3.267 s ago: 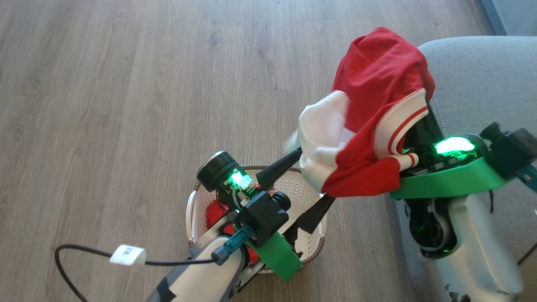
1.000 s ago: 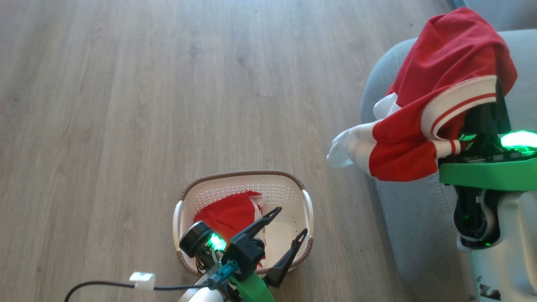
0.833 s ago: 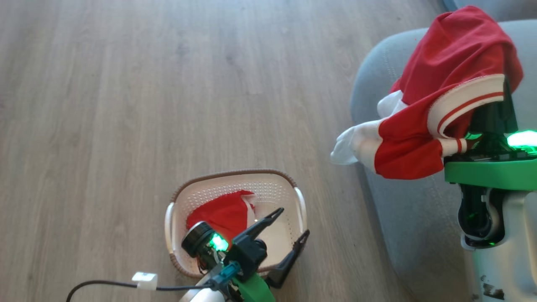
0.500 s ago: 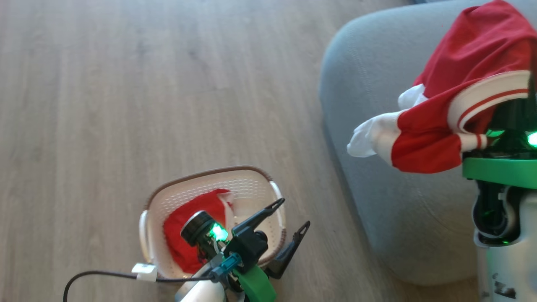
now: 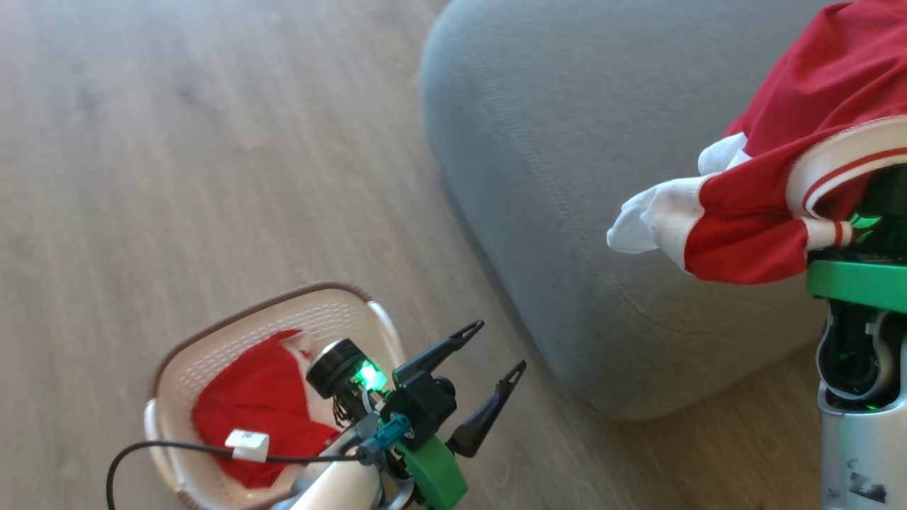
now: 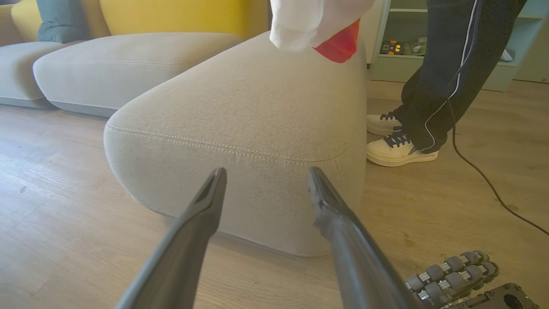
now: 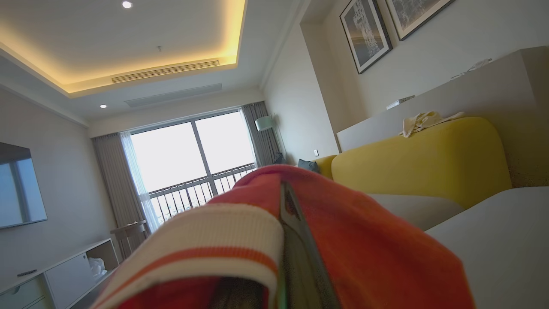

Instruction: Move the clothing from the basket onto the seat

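At the lower left of the head view the left gripper (image 5: 499, 346) hangs just right of the basket (image 5: 212, 333), its fingers spread wide and empty. One red garment (image 5: 248, 397) lies crumpled in the basket. It looks limp and light, so a pinch on a raised fold should lift it, though loose ends may trail and catch on the rim. Further up, the grey seat (image 5: 567, 142) fills the middle of the frame. At the right edge the other garment (image 5: 793, 142) droops over the right gripper (image 7: 286, 201), above the seat. The jaws pinch the cloth; it does not merely hang there.
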Available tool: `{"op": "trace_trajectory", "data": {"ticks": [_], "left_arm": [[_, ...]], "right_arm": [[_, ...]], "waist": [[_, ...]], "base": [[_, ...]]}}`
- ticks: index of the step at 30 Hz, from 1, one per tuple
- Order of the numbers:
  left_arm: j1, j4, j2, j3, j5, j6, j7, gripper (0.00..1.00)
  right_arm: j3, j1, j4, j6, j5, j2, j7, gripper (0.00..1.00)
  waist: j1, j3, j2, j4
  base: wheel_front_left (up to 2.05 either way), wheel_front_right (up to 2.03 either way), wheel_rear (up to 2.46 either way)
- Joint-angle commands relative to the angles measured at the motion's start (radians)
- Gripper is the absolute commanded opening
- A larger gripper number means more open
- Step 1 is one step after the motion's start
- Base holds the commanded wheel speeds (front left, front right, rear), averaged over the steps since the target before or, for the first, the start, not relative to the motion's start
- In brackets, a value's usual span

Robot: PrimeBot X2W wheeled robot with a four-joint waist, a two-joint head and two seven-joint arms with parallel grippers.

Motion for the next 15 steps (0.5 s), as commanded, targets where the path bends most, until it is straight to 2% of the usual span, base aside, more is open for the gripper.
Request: {"op": "trace_trajectory", "data": {"ticks": [1,6,15], "left_arm": [[-0.044,-0.028,0.004,0.020,0.003,-0.001,-0.005,1.00],[-0.044,-0.025,0.000,0.012,-0.001,-0.001,-0.005,1.00],[-0.062,-0.016,-0.007,-0.018,-0.012,-0.001,-0.005,1.00]], "right_arm": [[0.010,-0.036,-0.042,0.007,-0.004,0.002,-0.002,0.00],[-0.008,-0.029,-0.039,0.007,-0.010,0.005,-0.002,0.00],[-0.073,0.000,-0.057,0.007,-0.013,0.010,-0.002,0.00]], "waist": [[0.0000,0.016,0.0000,-0.056],[0.0000,0.010,0.0000,-0.102],[0.0000,0.010,0.0000,-0.109]], "base": [[0.00,0.00,0.00],[0.00,0.00,0.00],[0.00,0.00,0.00]]}}
